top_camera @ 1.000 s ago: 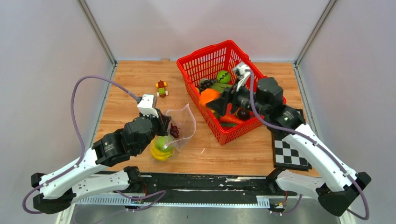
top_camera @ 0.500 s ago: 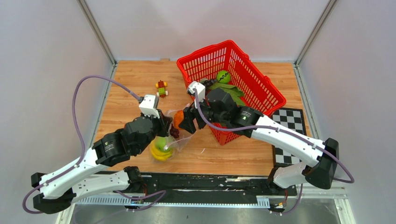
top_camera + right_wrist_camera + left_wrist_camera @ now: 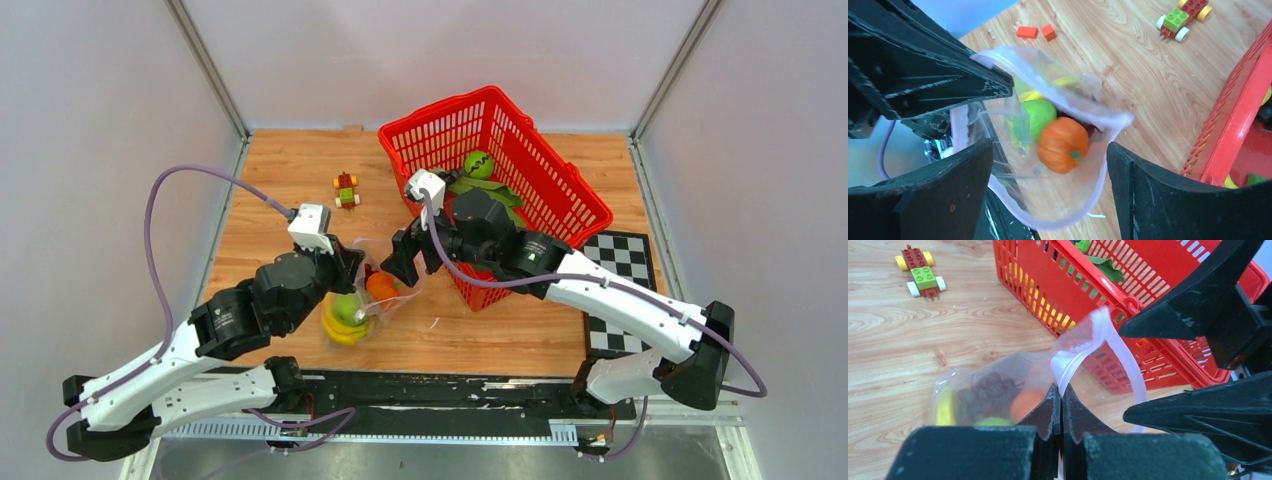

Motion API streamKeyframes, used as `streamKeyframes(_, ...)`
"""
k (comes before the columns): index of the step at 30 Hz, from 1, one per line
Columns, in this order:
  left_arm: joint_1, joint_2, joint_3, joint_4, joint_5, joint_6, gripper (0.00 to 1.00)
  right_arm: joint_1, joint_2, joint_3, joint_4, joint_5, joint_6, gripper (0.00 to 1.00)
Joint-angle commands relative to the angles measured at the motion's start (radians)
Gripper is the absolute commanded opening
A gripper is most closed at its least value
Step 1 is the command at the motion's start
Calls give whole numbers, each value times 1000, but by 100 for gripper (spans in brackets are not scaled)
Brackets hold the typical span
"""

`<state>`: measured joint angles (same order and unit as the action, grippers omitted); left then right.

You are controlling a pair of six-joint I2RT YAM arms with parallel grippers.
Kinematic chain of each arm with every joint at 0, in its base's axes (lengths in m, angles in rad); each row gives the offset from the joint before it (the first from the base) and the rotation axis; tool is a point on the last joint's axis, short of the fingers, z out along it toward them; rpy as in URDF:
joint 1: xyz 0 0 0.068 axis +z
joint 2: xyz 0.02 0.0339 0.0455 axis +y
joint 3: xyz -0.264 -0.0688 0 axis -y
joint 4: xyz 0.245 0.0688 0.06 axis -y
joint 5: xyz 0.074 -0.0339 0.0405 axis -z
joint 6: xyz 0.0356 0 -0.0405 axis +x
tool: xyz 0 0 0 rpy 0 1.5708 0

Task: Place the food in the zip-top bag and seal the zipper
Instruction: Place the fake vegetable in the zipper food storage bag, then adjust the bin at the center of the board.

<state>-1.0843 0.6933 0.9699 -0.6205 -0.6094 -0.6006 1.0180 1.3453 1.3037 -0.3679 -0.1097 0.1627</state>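
Observation:
The clear zip-top bag [image 3: 378, 292] lies beside the red basket with its mouth held up and open. My left gripper [image 3: 1061, 391] is shut on the mouth edge, pinching the pale pinkish zipper [image 3: 1128, 365] strip. My right gripper [image 3: 1048, 150] hangs open just above the mouth, with nothing between its fingers. An orange pumpkin-like piece of food [image 3: 1063, 145] sits loose inside the bag, next to a green lime [image 3: 1040, 115], yellow bananas [image 3: 343, 333] and dark grapes [image 3: 990, 387]. More green food [image 3: 478, 163] lies in the basket.
The red mesh basket [image 3: 560, 190] stands right of the bag, close behind my right arm. A small toy block figure [image 3: 346, 189] sits on the wood at the back left. A checkerboard card [image 3: 625, 255] lies at the right. Two small orange blocks [image 3: 1026, 32] rest near the bag.
My right gripper carried the orange piece from the basket to the bag's mouth and opened. The piece now lies inside the bag. The left gripper kept its hold.

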Motion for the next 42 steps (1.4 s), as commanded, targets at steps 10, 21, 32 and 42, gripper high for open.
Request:
streamKeyframes(10,2,13,38,25,-14,10,0,-1,-160,-9,11,247,-59,82)
streamKeyframes(21,2,-9,23,21,-23,0,0,-511,-142,-37,-323,146,-89,67)
streamKeyframes(32,2,1,23,22,-20,0,0,-552,114,-9,-536,-278,-209,56)
streamKeyframes(42,3,-12,20,14,-27,-11,0,-350,198,84,-331,-364,-77,62)
